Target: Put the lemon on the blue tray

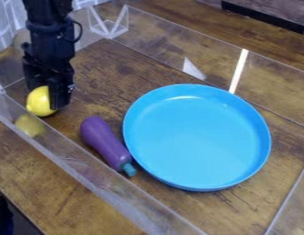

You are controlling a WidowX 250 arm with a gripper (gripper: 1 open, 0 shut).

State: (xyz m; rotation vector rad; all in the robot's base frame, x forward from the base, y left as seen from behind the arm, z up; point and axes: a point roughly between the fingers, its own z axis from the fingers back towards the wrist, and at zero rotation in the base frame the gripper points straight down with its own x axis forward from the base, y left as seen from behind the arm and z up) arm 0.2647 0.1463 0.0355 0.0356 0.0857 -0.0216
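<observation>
A small yellow lemon (38, 102) lies on the wooden table at the far left, behind a clear wall. My black gripper (49, 90) points straight down over it. Its jaws stand apart, one on each side of the lemon, whose upper right part the fingers (64, 88) hide. I cannot make out whether the pads touch the fruit. The large round blue tray (253, 156) rests on the table to the right, well apart from the lemon, with nothing on it.
A purple eggplant (103, 139) with a teal stem lies between the lemon and the tray. A clear plastic wall (81, 174) runs along the near side of the table, and another clear piece (111, 20) stands at the back.
</observation>
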